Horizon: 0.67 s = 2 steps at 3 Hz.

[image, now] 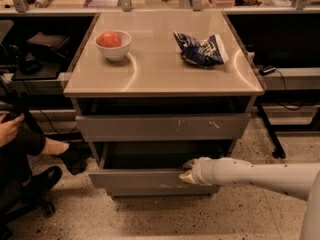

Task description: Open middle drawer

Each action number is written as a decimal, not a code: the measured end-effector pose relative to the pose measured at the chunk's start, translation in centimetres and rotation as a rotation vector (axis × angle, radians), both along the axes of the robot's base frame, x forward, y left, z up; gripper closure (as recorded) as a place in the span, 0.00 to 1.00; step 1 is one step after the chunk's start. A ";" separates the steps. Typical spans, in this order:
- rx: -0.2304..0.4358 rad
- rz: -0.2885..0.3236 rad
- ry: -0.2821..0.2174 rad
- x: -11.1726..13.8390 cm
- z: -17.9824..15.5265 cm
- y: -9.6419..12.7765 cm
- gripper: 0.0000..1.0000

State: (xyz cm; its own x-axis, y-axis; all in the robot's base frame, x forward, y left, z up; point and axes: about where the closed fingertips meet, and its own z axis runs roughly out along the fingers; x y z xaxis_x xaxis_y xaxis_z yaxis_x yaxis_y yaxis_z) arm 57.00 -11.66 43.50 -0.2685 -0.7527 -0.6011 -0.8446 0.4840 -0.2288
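Clearly the middle drawer [145, 180] stands partly out at lower centre, beneath the scratched upper front [160, 127]. The gripper [188, 171] sits at its top rim, right of centre; whether it is clamped there I cannot tell. The drawer looks stiff, likely light, and has no handle, so the rim is the hold. The floor [165, 219] in front gives room, though a shoe [74, 156] lies near at left.

- The middle drawer [140, 180] is sitting in the lower centre of the frame: wide, shallow and grey, with a plain flat front panel.
- It is standing partly pulled out, its panel jutting forward of the scratched drawer front [160, 127] above, with its shadowed inside showing as a dark band behind the panel.
- It is lying level and square.
- The gripper [187, 171] is resting at the panel's top edge, right of its middle.
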 end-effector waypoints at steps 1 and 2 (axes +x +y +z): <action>0.000 0.000 0.000 0.0 0.0 0.0 1.00; 0.011 0.015 -0.010 -1.5 -0.7 -0.2 1.00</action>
State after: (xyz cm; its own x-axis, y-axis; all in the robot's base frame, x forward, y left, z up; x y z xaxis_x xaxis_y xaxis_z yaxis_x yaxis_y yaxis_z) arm 55.54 -11.89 42.85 -0.2515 -0.7497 -0.6122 -0.8492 0.4743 -0.2320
